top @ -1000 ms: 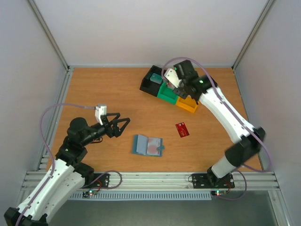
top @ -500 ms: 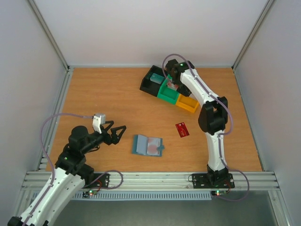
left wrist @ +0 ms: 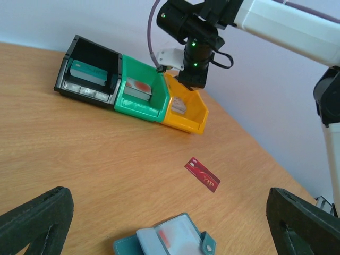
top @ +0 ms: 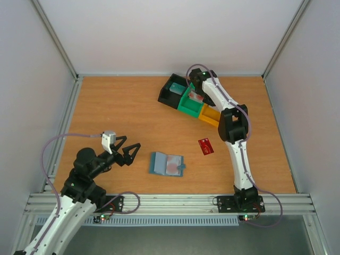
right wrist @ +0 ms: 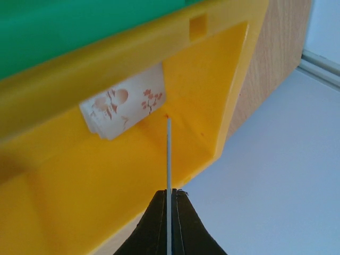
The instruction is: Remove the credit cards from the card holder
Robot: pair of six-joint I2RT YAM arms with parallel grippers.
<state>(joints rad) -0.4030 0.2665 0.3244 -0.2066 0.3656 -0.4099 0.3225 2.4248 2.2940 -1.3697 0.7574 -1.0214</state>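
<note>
The light blue card holder (top: 166,163) lies open on the table, with a pale card with a red mark in its clear pocket; it also shows in the left wrist view (left wrist: 171,241). A dark red card (top: 206,145) lies loose on the wood to its right (left wrist: 202,175). My left gripper (top: 126,151) is open and empty, left of the holder, with its fingers (left wrist: 37,215) wide apart. My right gripper (top: 198,99) is over the bins at the back. In the right wrist view it (right wrist: 169,192) is shut on a thin pale card (right wrist: 168,154) seen edge-on, just above the orange bin (right wrist: 106,175).
Black (top: 171,91), green (top: 188,103) and orange (top: 211,116) bins stand in a row at the back. Each holds cards. A white patterned card (right wrist: 123,106) lies in the orange bin. The frame rails run along the table's sides and near edge.
My right arm has folded in closer while its gripper stays over the bins with the card. My left gripper has drawn back a little toward the near left.
</note>
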